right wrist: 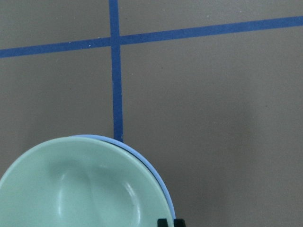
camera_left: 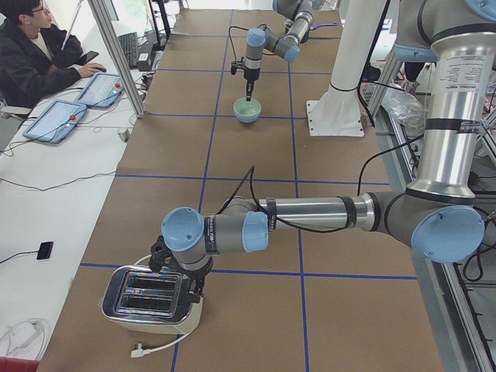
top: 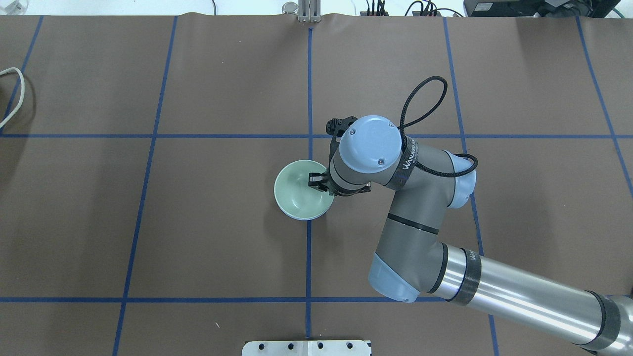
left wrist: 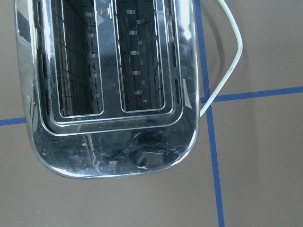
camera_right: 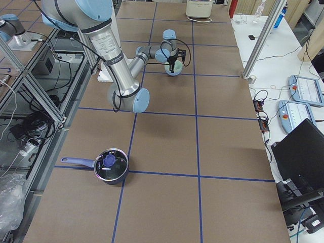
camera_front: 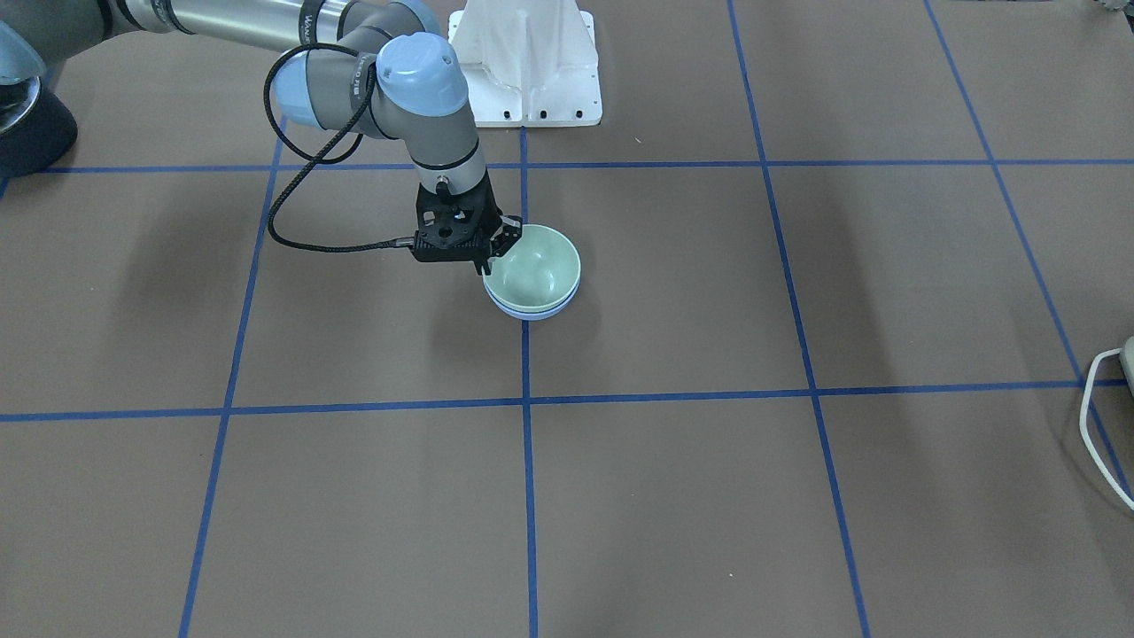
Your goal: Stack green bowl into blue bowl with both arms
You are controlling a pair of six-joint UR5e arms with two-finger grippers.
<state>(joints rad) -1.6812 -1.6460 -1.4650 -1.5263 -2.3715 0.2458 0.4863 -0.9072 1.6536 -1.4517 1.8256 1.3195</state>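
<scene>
Bare brown table (camera_front: 797,532) lies open all round the stack, edges well away; two bowls mid-table, smooth and glossy: the green bowl (camera_front: 534,268) nests inside the blue bowl (camera_front: 530,312), only the blue rim showing; the right gripper (camera_front: 493,252) pinches the green rim, fingers (top: 316,178) nearly together, one inside; the left gripper (camera_left: 174,273) hangs over one chrome toaster (camera_left: 147,294), its opening impossible to tell.

Bright, even light, soft shadows, glare on the toaster (left wrist: 113,156).
</scene>
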